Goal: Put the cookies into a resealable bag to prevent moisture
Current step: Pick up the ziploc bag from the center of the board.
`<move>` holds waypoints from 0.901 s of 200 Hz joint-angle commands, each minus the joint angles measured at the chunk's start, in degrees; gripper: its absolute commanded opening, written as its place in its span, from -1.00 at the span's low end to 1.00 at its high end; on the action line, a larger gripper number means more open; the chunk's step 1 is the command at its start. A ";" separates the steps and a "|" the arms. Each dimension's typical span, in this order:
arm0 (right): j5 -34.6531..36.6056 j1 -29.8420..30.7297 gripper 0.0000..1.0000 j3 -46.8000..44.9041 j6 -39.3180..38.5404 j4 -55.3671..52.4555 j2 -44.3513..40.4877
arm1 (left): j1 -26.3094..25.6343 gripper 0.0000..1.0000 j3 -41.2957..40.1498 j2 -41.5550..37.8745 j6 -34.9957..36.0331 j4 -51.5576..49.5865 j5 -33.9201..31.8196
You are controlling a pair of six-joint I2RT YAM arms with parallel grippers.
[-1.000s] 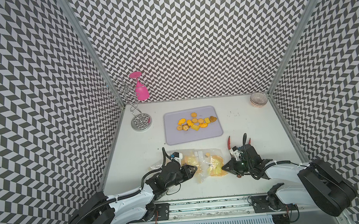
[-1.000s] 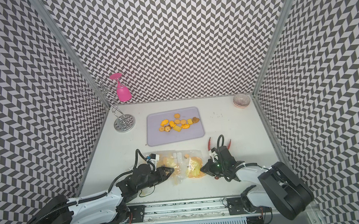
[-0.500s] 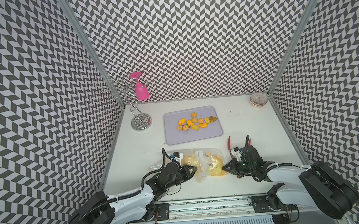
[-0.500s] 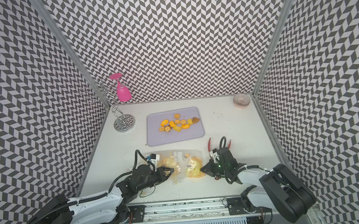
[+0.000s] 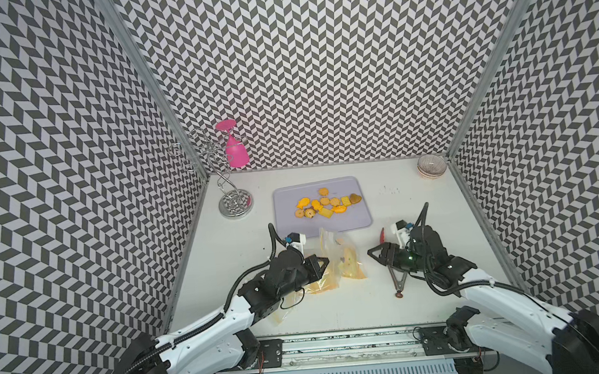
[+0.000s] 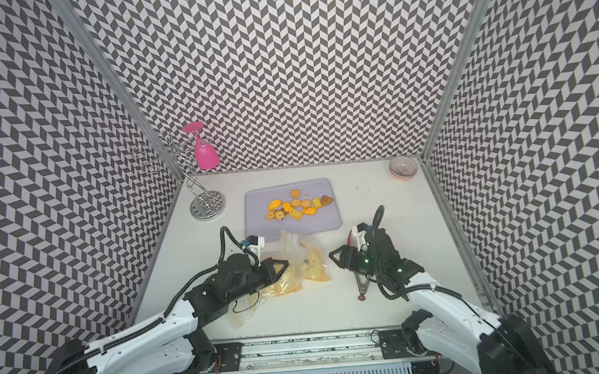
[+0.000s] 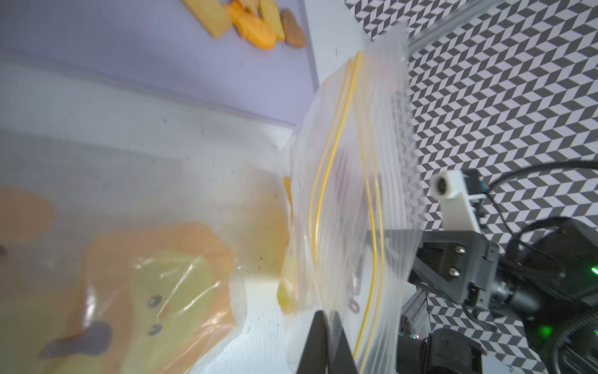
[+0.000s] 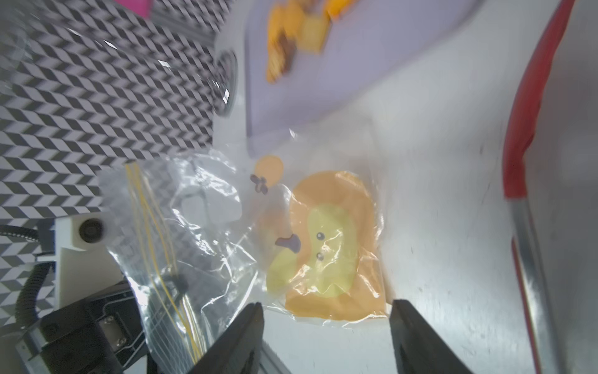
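Front edge: a metal rail [image 5: 339,340] carries both arm bases.
Surface: white surface [image 5: 420,204], lightly scuffed.
Left fingers: the left fingers [image 5: 321,263] are pressed together on one edge of a clear printed bag [image 5: 344,261], which lies crumpled mid-surface.
Right fingers: the right fingers [image 5: 372,254] are spread wide just beside the bag, gripping nothing.
Tongs: red-handled tongs [image 5: 398,282] lie under the right arm.
Cookies: the cookies [image 5: 325,206] are clustered on a lilac tray [image 5: 352,220] just beyond the bag.
Far corners: wire rack [image 5: 235,204] with a hanging pink glass [image 5: 237,154] on the left; stacked bowls [image 5: 431,166] on the right.
Room: black-and-white zigzag walls [image 5: 317,66] on three sides.
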 commanded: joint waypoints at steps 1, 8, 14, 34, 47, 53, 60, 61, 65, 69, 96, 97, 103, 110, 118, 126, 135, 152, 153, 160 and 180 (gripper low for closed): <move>15.73 -0.15 0.47 2.83 -6.54 -8.67 -5.50 | 4.92 -1.00 11.96 3.08 10.61 -19.88 -3.00; 17.94 -0.22 0.50 3.81 -7.09 -9.84 -6.29 | 6.57 -1.00 17.09 5.16 13.48 -24.23 -3.74; 19.44 -0.22 0.56 4.71 -7.66 -10.73 -6.57 | 7.75 -1.00 21.48 7.07 16.04 -27.71 -4.83; 23.68 -0.22 0.58 7.55 -8.59 -14.39 -4.82 | 11.87 -1.00 36.93 13.91 23.77 -40.18 -11.21; 26.03 -0.26 0.58 9.23 -8.67 -16.58 -2.81 | 15.65 -1.00 46.81 18.25 27.59 -47.55 -16.37; 27.66 -0.27 0.58 9.87 -8.15 -17.80 -2.14 | 17.79 -1.00 50.81 20.35 28.84 -51.27 -19.23; 29.63 -0.29 0.58 10.39 -7.84 -19.03 -1.50 | 19.97 -1.00 54.67 22.42 30.12 -54.95 -22.96; 29.96 -0.29 0.58 10.46 -7.79 -19.15 -1.46 | 20.28 -1.00 55.36 22.67 30.33 -55.43 -23.54; 30.96 -0.31 0.58 10.80 -7.82 -19.82 -1.19 | 21.57 -1.00 57.43 23.88 30.93 -57.26 -25.85; 31.96 -0.34 0.57 11.05 -7.81 -20.40 -1.00 | 22.78 -1.00 59.28 24.88 31.32 -59.07 -28.43; 37.47 -0.54 0.58 11.74 -7.17 -24.16 0.52 | 29.99 -1.00 64.18 30.63 32.20 -66.34 -44.50; 37.66 -0.59 0.58 11.75 -7.11 -24.31 0.56 | 30.30 -1.00 64.20 30.87 32.25 -66.53 -44.64; 38.42 -0.59 0.59 11.74 -6.60 -25.27 1.09 | 31.45 -1.00 64.18 32.18 32.15 -67.51 -45.42; 38.99 -0.64 0.58 11.58 -5.72 -25.99 1.66 | 32.00 -1.00 63.77 33.64 31.69 -67.99 -44.93; 38.45 -0.66 0.60 11.20 -5.31 -25.96 2.08 | 31.75 -1.00 62.65 34.62 31.92 -66.69 -42.01; 37.57 -0.64 0.69 10.82 -4.98 -25.86 2.47 | 31.13 -1.00 60.76 34.88 32.63 -64.08 -37.52; 36.74 -0.64 0.72 10.39 -4.18 -26.00 2.99 | 30.41 -1.00 58.01 34.42 33.48 -60.28 -31.58; 33.71 -0.64 0.86 9.03 -3.38 -25.61 3.95 | 30.24 -1.00 52.63 32.86 33.43 -53.36 -22.85; 33.45 -0.64 0.87 8.94 -3.37 -25.56 4.03 | 30.20 -1.00 52.36 32.77 33.39 -53.05 -22.52; 31.17 -0.64 0.97 8.20 -3.64 -25.06 4.42 | 30.19 -1.00 50.83 32.27 33.11 -51.02 -20.37; 26.30 -0.55 1.00 6.03 -2.55 -24.40 5.97 | 30.26 -1.00 48.24 31.83 32.10 -47.77 -18.18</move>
